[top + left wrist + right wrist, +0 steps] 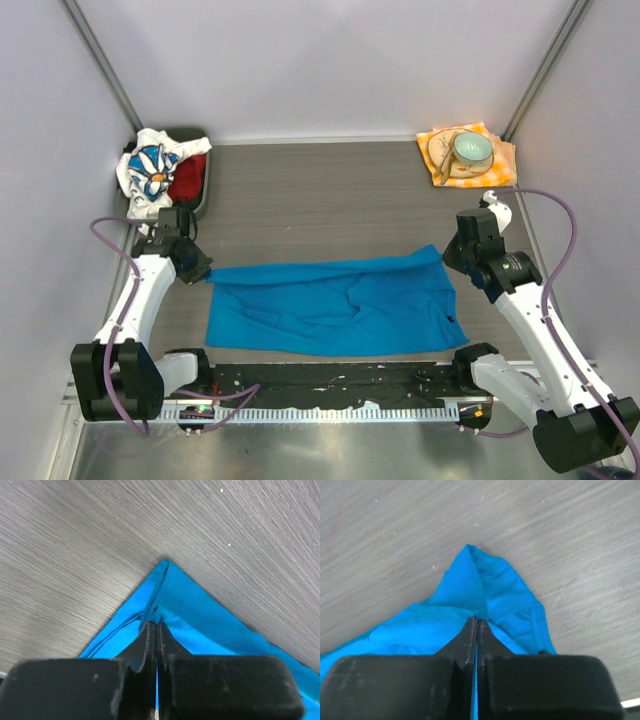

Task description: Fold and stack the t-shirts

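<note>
A bright blue t-shirt [330, 305] lies spread across the near middle of the table, wrinkled. My left gripper [203, 272] is shut on its far left corner [162, 580], blue cloth pinched between the fingers [145, 640]. At the other end, my right gripper [447, 255] is shut on the shirt's far right corner [475, 575]. In a dark bin [205, 180] at the far left sit the white daisy-print t-shirt [150, 170] and the red t-shirt [187, 180], both bunched up.
An orange-and-white checked napkin [500, 160] at the far right carries a plate with a pale green bowl [472, 149]. Grey walls close in the table on three sides. A black strip [330, 378] runs along the near edge.
</note>
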### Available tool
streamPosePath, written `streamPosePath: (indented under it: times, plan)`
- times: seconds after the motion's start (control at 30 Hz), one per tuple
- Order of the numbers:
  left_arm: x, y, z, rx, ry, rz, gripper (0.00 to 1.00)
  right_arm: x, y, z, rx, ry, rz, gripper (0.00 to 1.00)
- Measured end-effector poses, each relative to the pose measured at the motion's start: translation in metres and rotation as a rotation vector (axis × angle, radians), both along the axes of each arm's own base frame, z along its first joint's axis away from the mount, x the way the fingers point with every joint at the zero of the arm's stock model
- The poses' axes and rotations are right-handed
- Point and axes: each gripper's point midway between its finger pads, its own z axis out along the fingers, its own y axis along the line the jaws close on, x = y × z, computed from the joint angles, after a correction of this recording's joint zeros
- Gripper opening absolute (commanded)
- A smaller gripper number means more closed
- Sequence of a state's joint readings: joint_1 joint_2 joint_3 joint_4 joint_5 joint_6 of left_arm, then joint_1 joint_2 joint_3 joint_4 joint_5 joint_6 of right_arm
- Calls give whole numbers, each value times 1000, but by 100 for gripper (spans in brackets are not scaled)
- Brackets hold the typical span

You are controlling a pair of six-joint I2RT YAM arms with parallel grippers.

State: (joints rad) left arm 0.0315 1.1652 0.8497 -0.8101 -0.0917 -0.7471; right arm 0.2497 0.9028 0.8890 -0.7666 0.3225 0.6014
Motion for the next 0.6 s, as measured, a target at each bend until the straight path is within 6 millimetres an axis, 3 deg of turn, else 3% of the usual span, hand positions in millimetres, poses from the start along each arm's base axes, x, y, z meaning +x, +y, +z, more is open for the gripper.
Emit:
streamPosePath:
  times: [0.2, 0.6]
  plan:
    - [-8, 1, -1, 4, 18, 0, 0, -34, 7, -23, 49, 100, 29, 1]
    - [-18, -5, -7, -27, 54, 1, 0, -81, 18, -31, 119, 219, 78, 1]
